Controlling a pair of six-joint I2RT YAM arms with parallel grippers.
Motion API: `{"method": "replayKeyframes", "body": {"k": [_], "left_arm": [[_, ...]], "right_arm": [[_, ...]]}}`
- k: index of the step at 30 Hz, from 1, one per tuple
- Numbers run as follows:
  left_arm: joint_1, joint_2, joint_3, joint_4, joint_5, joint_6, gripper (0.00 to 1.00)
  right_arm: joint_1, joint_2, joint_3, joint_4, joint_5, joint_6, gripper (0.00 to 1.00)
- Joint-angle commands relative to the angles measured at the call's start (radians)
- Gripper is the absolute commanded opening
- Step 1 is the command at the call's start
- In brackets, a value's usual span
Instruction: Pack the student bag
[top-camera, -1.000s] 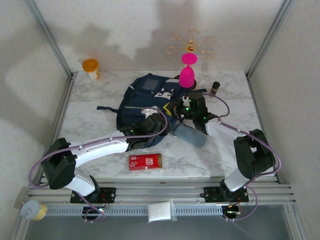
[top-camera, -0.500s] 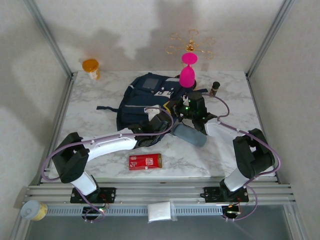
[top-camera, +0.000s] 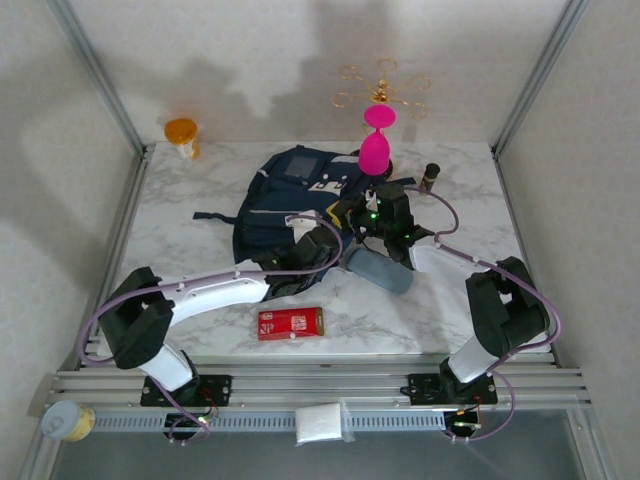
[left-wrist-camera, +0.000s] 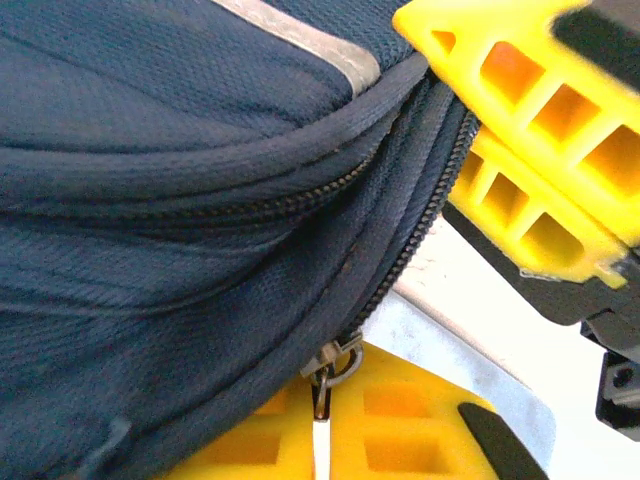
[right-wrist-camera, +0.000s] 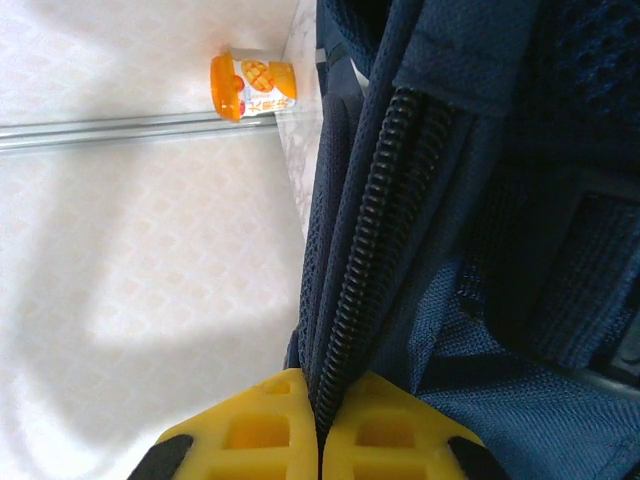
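Navy student bag (top-camera: 290, 195) lies central on the table (top-camera: 180, 225); left gripper (left-wrist-camera: 318, 435) pinched shut on its zip pull (left-wrist-camera: 322, 395), right gripper (right-wrist-camera: 318, 405) clamped on its edge, so draw straight along the zip with that edge held taut.

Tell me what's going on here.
Both arms are working on the bag, which lies on the table. The left gripper is shut on the zipper pull at the bag's edge. The right gripper is shut on the zipper seam nearby. A pencil case and a red packet lie on the table outside the bag.
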Motion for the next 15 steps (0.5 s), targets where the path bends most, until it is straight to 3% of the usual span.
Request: {"method": "replayKeyframes", "body": {"k": [1,6,15], "left_arm": [[0.035,-0.097,-0.031,0.008,-0.001,0.027,0.00],[0.105,-0.213,-0.129,-0.079,0.189,0.060,0.00],[0.192,-0.378,-0.252,-0.293,0.268,0.172,0.00]], "right_arm": [[0.003,-0.002,0.034,0.082,-0.056,-0.025,0.00],[-0.012,0.020,0.085,0.033,-0.101,-0.069,0.00],[0.025,0.126,0.212,-0.054,-0.139,-0.157,0.00]]}}
